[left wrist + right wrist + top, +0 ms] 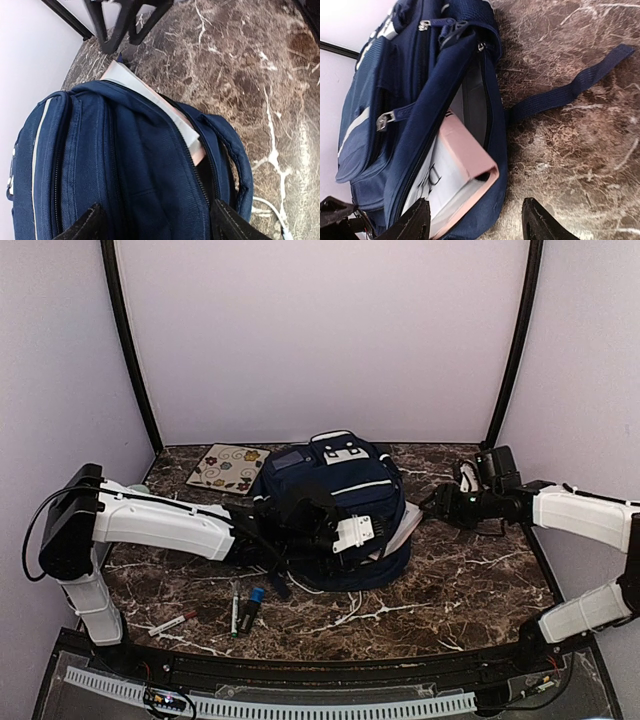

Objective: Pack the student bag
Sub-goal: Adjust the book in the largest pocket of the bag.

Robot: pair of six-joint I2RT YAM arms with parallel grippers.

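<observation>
The student bag (330,502), navy with white stripes, lies on the marble table with its main zip open. A pink-and-white book (465,167) sticks partly out of that opening, its corner toward my right gripper; it also shows as a white and pink edge of the book (165,112). My left gripper (365,535) hovers over the bag's front panel (130,170), and the left gripper (160,227) stands open with its fingers spread over the fabric, gripping nothing. Just right of the bag, my right gripper (432,502) faces the book; the right gripper (476,222) is open and empty.
A flower-patterned notebook (228,467) lies behind the bag at the left. Several markers (240,608) and a pen (172,623) lie near the front left. A bag strap (570,89) trails across the marble. Walls enclose the back and both sides.
</observation>
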